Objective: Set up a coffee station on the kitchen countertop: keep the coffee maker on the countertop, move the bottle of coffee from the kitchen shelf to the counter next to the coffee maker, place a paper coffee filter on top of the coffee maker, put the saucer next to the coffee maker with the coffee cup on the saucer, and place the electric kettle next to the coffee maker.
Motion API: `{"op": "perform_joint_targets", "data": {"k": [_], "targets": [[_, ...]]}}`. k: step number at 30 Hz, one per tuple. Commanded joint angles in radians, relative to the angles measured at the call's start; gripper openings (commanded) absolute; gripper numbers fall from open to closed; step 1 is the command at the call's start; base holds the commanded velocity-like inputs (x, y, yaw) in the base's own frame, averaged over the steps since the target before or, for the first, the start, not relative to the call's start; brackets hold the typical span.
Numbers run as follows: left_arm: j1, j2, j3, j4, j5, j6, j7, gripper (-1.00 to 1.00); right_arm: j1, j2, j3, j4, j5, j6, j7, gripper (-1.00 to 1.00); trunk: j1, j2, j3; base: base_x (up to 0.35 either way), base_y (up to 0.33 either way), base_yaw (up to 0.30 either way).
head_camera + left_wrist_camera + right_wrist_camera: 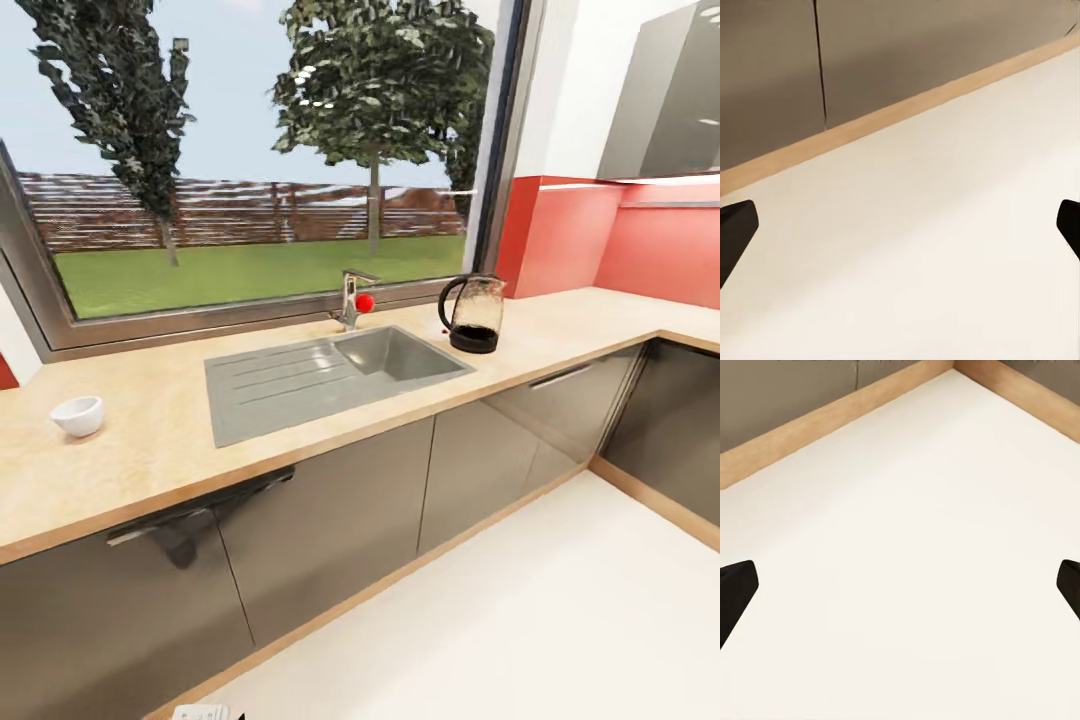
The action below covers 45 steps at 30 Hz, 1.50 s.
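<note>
Both our grippers hang with fingers spread wide apart, holding nothing: the left gripper [900, 225] and the right gripper [900, 585] over pale floor [915, 547]. Beyond, on the countertop [150, 450], the electric kettle [473, 313] stands beside the sink [320, 375]; leftward sits what seems the coffee cup [78, 415].

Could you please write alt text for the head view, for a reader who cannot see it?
A wooden kitchen countertop runs beneath a garden window, with an electric kettle right of the steel sink and a white coffee cup at far left.
</note>
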Motion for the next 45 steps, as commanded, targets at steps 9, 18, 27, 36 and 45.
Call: {"op": "perform_joint_targets", "data": {"k": [9,18,27,36,45], "targets": [[-0.001,0.001,-0.007,0.001,0.011,-0.003,-0.002,1.0,0.0,0.0,-0.002,0.001,0.0,-0.002,0.005,1.0,0.0,0.0,-0.001,0.141,-0.208,0.078],[-0.001,0.001,-0.007,0.002,0.011,-0.004,-0.002,1.0,0.0,0.0,-0.002,0.001,0.0,-0.002,0.004,1.0,0.0,0.0,-0.001,0.025,-0.036,0.253],[-0.001,0.001,-0.007,0.002,0.011,-0.003,-0.002,1.0,0.0,0.0,-0.002,0.001,0.0,-0.002,0.005,1.0,0.0,0.0,-0.001,0.001,-0.029,0.186],[-0.001,0.001,-0.007,0.002,0.011,-0.003,-0.002,1.0,0.0,0.0,-0.002,0.013,-0.001,-0.002,0.005,1.0,0.0,0.0,-0.001,0.0,-0.27,0.01],[-0.001,0.001,-0.007,0.002,0.011,-0.003,-0.002,1.0,0.0,-0.001,-0.001,0.028,-0.002,-0.003,0.009,1.0,0.0,0.0,-0.001,0.0,-0.141,0.0]]}}
